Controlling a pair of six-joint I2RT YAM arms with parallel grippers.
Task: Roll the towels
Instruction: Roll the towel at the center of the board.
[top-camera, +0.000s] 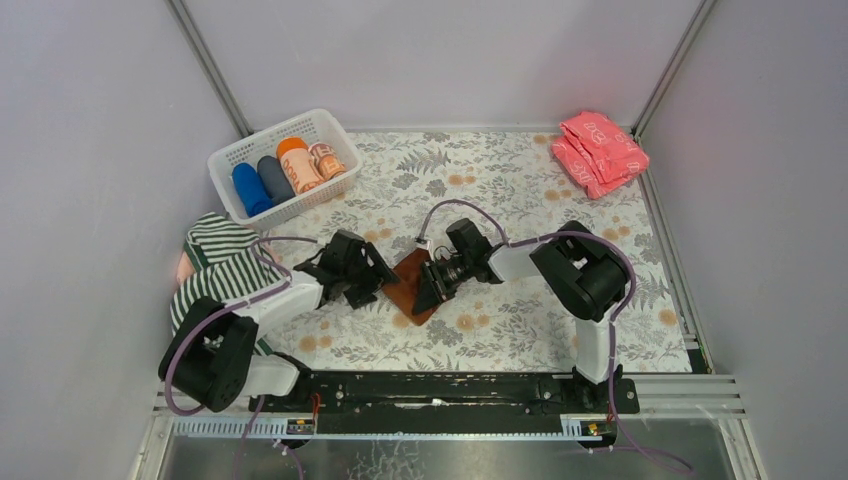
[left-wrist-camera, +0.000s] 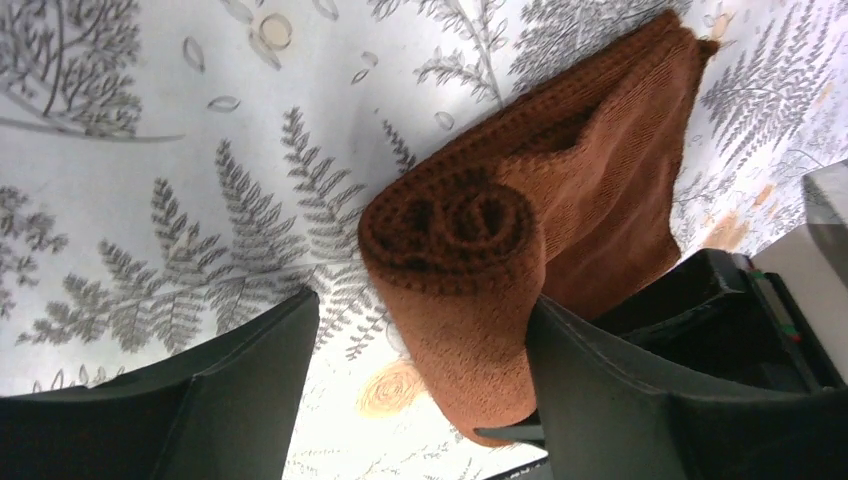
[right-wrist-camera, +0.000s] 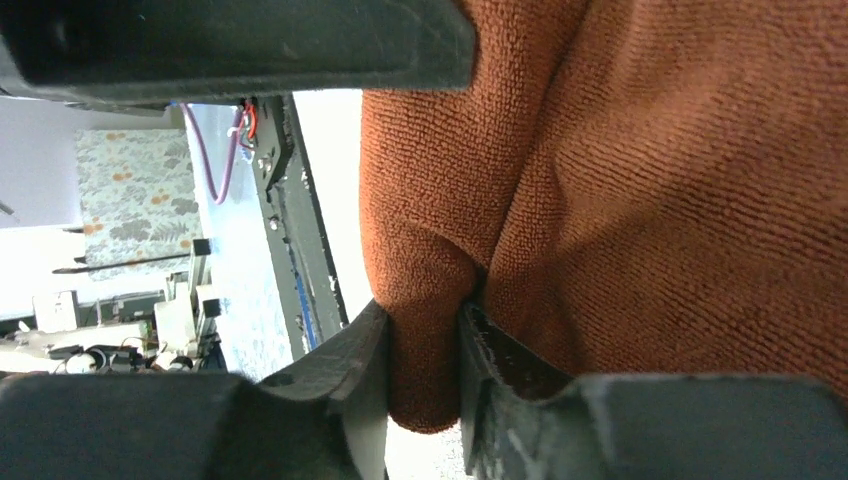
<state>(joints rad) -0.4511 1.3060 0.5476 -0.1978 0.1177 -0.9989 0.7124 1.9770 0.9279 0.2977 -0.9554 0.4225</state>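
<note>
- Left gripper (top-camera: 374, 279): reached to the middle of the table (top-camera: 520, 322), its fingers apart and set either side of the rolled end of the brown towel (top-camera: 405, 286). In the left wrist view the left finger (left-wrist-camera: 250, 380) stood clear of the cloth; the right one lay against it or just beside it.
- Brown towel (left-wrist-camera: 470, 250): lay between the two grippers, near the table's middle. One end was wound into a loose spiral; the rest trailed flat toward the far side. Judged partly rolled, not finished.
- Right gripper (right-wrist-camera: 425, 335): came in from the right, its fingers clamped on a fold of the brown towel.
- Striped towel (top-camera: 220, 262): lay crumpled at the table's left edge, beside the left arm, unrolled. A hint of pale pink showed at its left edge; what it was could not be told.
- Basket (top-camera: 262, 137): stood at the far left and held four rolls (top-camera: 285, 170) side by side: blue, grey, orange and an orange-and-white one. These were judged done.
- Pink towels (top-camera: 600, 152): sat stacked at the far right corner, folded flat and unrolled, well apart from both arms.
- Progress: four rolls binned and one in hand. Left to do were tightening and finishing the brown roll, then the striped towel and the pink stack.
</note>
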